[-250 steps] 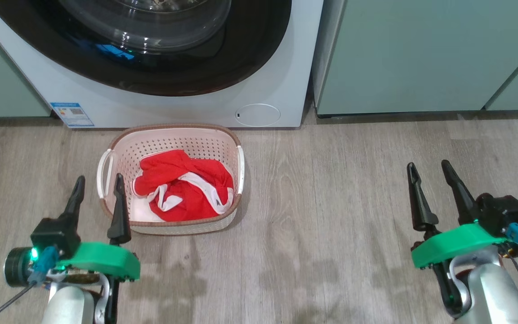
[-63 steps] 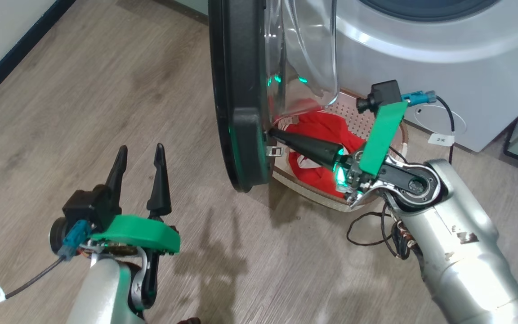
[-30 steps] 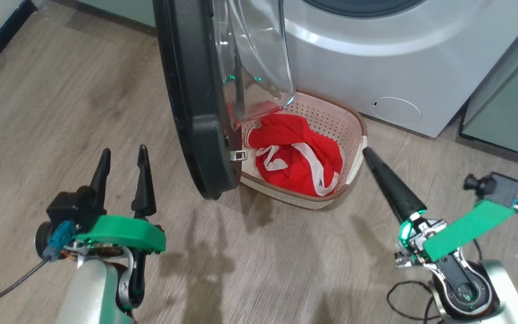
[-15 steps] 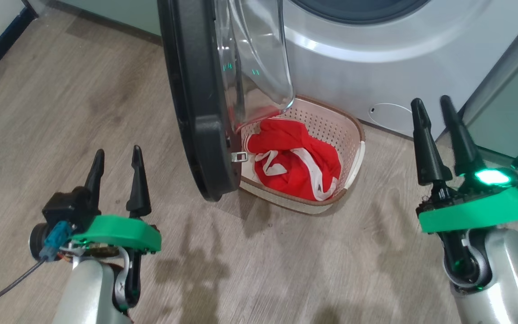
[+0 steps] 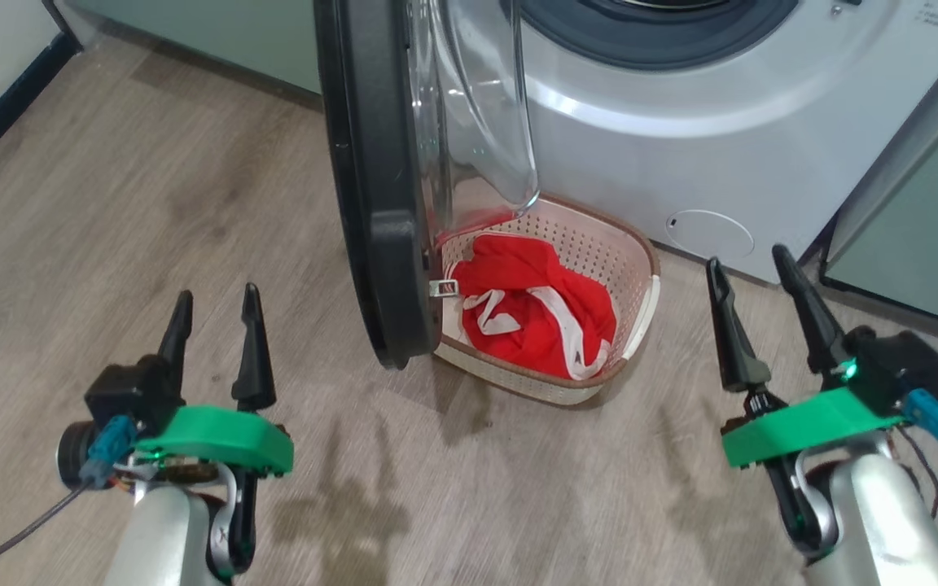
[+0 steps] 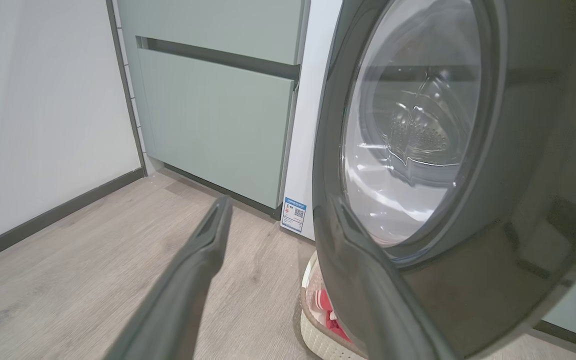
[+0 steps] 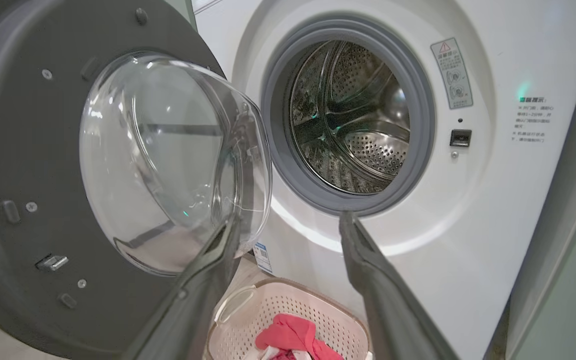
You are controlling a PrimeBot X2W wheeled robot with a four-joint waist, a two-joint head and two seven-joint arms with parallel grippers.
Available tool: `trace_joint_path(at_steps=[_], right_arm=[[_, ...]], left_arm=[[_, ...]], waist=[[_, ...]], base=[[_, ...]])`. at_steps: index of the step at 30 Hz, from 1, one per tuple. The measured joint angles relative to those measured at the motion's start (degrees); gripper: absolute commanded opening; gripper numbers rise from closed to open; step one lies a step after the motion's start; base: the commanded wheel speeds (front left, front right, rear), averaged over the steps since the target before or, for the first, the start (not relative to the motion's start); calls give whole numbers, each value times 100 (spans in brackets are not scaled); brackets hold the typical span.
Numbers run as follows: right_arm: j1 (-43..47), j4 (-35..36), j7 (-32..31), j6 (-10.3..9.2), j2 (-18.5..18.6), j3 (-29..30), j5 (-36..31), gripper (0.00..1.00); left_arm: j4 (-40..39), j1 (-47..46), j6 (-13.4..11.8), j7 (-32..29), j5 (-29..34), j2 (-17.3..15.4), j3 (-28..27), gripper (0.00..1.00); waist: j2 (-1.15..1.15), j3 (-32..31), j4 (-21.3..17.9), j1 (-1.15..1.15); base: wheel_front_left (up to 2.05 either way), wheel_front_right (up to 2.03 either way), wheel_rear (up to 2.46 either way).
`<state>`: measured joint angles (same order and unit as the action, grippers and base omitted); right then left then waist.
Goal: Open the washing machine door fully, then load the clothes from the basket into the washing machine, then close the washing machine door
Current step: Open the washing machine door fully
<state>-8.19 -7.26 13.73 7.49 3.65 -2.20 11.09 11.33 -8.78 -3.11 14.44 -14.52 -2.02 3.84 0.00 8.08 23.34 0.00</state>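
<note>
Washing machine door (image 5: pixel 371 203) stands edge-on, overhanging the basket (image 5: pixel 650 259) beside the washing machine (image 5: pixel 681 122); probably not fully open. Clothes (image 5: pixel 534 317) lie in the basket, reachable from the right. Left gripper (image 5: pixel 217 293) and right gripper (image 5: pixel 747 258) hover spread, empty.

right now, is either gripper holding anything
left gripper: open, holding nothing
right gripper: open, holding nothing

Bright, even indoor light; soft shadows on the floor (image 5: pixel 436 505), glare on the washing machine door (image 7: pixel 168 150), near fingers (image 6: pixel 188 285) blurred.
</note>
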Motion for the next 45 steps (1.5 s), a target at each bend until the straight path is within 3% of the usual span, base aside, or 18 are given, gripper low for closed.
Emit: trace_joint_path(at_steps=[23,24,25,26,38,45], right_arm=[[31,-546,74,0,-38,29,7,100],[31,-546,74,0,-38,27,7,100],[30,-546,74,0,-38,27,7,100],[29,-546,74,0,-38,27,7,100],[22,-545,74,0,-40,16,10,100],[21,-543,74,0,-41,11,58,100]], left_arm=[[193,58,114,0,56,-22,25,100],[207,59,125,0,56,-25,32,49],[224,59,124,0,57,-29,44,20],[246,59,124,0,57,-31,53,0],[224,-62,143,0,55,-71,77,0],[-745,-920,138,0,244,-282,-80,0]], waist=[[0,-155,26,0],[0,-151,26,0],[0,-145,25,0],[0,-141,26,0],[0,-153,4,0],[0,-172,-11,0]], base=[[0,0,0],[0,0,0],[0,0,0],[0,0,0],[0,0,0],[0,0,0]])
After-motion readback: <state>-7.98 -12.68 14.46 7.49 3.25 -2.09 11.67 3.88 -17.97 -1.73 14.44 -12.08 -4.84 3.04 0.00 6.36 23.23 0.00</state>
